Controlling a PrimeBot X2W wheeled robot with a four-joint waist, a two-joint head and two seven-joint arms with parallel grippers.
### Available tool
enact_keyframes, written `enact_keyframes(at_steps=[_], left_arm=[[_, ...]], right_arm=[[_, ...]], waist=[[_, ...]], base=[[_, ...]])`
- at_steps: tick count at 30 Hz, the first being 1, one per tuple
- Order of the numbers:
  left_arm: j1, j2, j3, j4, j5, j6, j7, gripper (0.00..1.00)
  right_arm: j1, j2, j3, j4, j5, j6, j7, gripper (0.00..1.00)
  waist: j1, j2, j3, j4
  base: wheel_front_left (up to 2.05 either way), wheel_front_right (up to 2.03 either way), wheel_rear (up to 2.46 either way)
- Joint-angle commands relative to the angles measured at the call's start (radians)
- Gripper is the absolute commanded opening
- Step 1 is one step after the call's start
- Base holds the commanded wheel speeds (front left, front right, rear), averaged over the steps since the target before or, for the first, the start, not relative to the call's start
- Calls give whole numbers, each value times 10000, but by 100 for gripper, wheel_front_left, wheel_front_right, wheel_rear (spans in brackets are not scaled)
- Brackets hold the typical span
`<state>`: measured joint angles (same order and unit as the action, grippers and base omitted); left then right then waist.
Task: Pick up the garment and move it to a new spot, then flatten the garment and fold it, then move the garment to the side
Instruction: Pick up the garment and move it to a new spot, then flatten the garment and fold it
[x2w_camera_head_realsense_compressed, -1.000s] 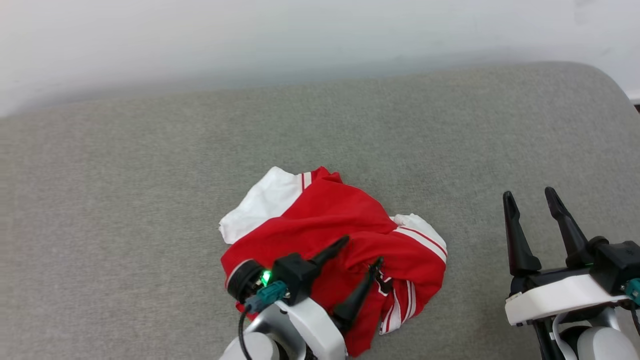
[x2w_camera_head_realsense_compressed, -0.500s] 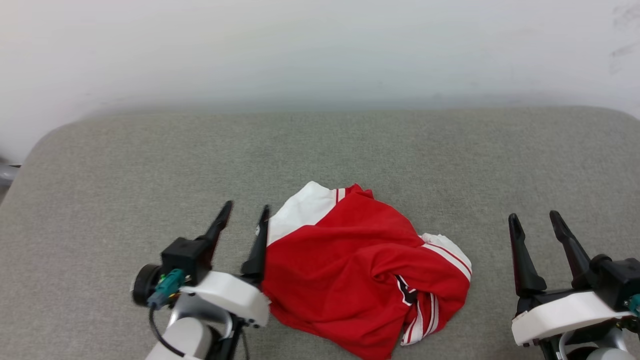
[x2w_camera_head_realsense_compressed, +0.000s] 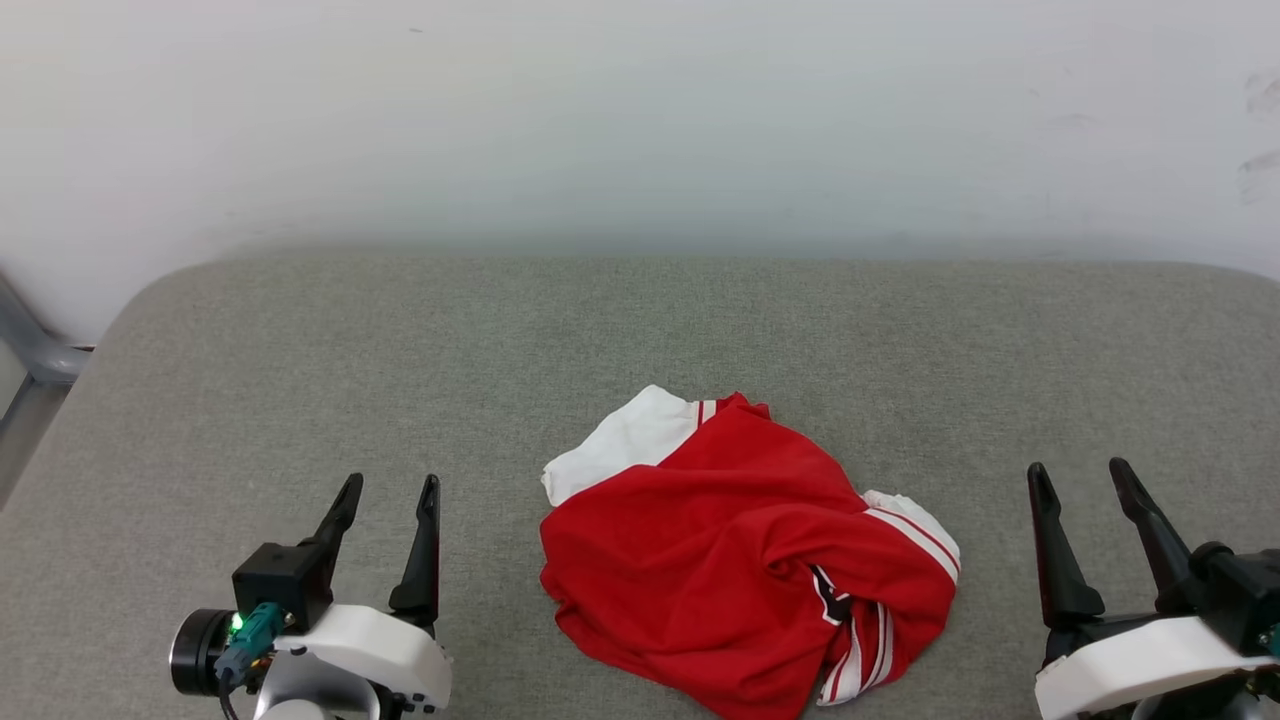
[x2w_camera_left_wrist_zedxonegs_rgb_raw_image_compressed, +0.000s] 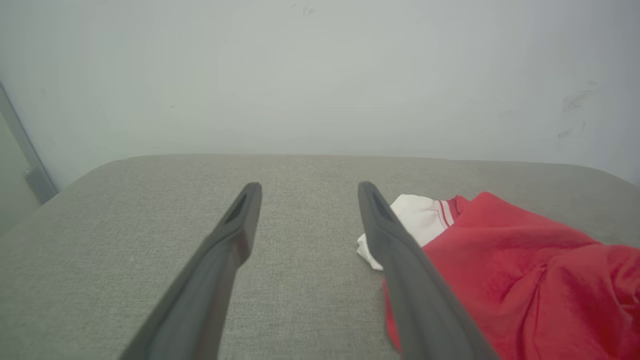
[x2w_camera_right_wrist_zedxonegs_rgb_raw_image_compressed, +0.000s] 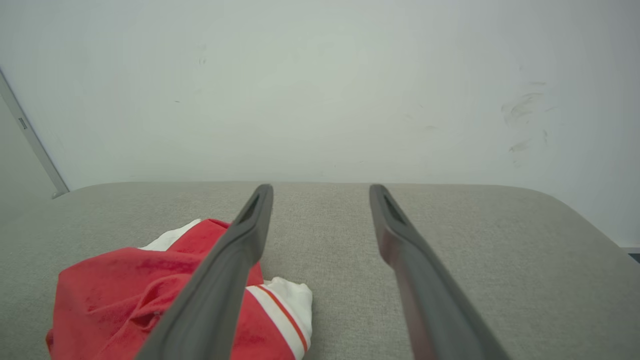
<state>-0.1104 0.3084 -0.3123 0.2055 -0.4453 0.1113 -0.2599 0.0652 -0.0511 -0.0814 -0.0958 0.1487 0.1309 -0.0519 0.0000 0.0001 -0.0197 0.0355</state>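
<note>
Head view: garment, red with white sleeves, lay crumpled in a heap mid-way across the grey upholstered surface. Left gripper sat at lower left, fingers spread, holding nothing, apart from the heap. Right gripper sat at lower right, fingers likewise spread and empty. A white wall stood behind.

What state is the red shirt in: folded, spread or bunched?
Bunched. The garment lies in a rumpled heap on the grey cushion, deeply creased, one white sleeve poking out.
</note>
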Motion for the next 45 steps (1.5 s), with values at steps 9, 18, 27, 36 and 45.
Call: enact_keyframes(at_steps=[9,18,27,36,45], left_arm=[[178,-15,63,-110,-38,-25,-63,100],[-705,-161,-912,145,-593,-904,2303,100],[-1832,-247,-1855,1414,-1455,-1881,5429,100],[-3056,-118,-2235,2921,-1450,-2170,6174,100],[-3228,27,-2695,2458,-1010,-2244,5335,0]], right_arm=[[207,10,2,-158,57,-3,62,100],[111,10,13,-65,99,-5,63,100],[-183,10,256,1,193,-3,6,100],[-566,8,419,204,375,-3,-228,100],[-672,10,171,592,416,-5,-445,100]], waist=[[0,-1,3,56],[0,-1,122,162],[0,-1,452,-253],[0,-1,1259,-806],[0,-1,1314,-776]], base=[[0,0,0],[0,0,0],[0,0,0],[0,0,0],[0,0,0]])
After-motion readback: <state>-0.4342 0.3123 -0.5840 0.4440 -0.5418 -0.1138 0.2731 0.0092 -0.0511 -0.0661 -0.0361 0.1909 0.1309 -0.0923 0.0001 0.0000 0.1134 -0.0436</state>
